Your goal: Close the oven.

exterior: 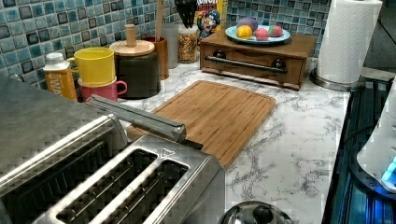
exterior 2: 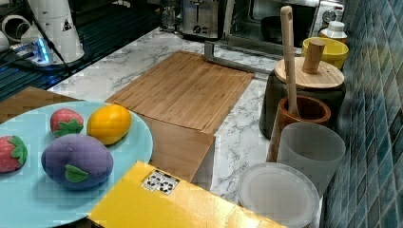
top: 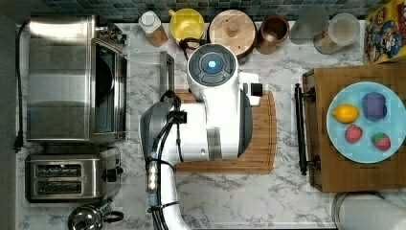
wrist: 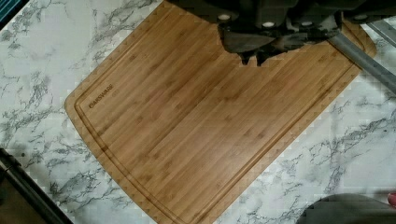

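The oven (top: 60, 79) is the large steel box at the top view's left, and its dark inside shows. Its glass door lies folded down flat over the counter, with the bar handle (top: 167, 72) at the door's outer edge. In the left view the handle (exterior: 135, 116) juts out above the toaster. In the right view the oven (exterior 2: 275, 19) stands at the far end, its handle (exterior 2: 233, 61) just beyond the cutting board. My gripper (wrist: 253, 58) hangs shut and holding nothing above the cutting board (wrist: 196, 121), with the door handle (wrist: 364, 58) a short way to its side. It touches neither.
A two-slot toaster (top: 67, 178) stands beside the oven, with a kettle (top: 88, 218) past it. Mugs, jars and a lidded crock (top: 233, 29) line the tiled wall. A wooden drawer box (top: 354, 177) carries a plate of toy fruit (top: 366, 153). A paper towel roll (exterior: 348, 39) stands by it.
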Controlling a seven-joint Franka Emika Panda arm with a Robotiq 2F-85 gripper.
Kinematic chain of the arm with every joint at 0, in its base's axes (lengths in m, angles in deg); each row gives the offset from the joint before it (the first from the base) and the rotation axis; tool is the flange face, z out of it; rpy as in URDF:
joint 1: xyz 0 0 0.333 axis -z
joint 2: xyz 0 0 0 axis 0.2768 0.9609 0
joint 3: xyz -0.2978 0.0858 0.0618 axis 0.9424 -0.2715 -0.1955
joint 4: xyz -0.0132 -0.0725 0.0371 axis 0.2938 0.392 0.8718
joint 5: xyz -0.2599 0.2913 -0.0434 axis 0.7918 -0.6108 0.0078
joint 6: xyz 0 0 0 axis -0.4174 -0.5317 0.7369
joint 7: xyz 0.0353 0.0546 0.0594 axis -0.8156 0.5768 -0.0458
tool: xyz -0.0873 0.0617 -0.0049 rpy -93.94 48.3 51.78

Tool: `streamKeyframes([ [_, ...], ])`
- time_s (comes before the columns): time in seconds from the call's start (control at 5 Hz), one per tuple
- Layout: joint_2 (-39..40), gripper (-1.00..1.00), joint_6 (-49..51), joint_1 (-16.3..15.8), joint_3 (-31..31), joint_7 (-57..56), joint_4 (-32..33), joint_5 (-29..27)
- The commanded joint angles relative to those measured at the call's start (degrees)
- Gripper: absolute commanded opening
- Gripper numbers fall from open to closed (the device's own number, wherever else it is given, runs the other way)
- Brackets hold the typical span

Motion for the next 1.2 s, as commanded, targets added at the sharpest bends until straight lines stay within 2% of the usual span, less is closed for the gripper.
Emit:
streamKeyframes([
  [0.2, -0.68, -1.0, -7.7, 0.45, -0.15, -7.14, 5.42, -1.92],
  [0.6, 0.57, -1.0, -19.14, 4.8, 0.09, -36.2, 13.03, -20.83],
  [0.8, 1.75, -1.0, -26.71, 5.11, 1.4, -47.46, 16.67, -29.07],
  [1.0, 1.56, -1.0, -31.19, 6.28, 0.91, -61.22, 19.38, -38.89],
  [1.2, 0.98, -1.0, -30.47, 8.72, -0.96, -75.44, 21.47, -48.34],
])
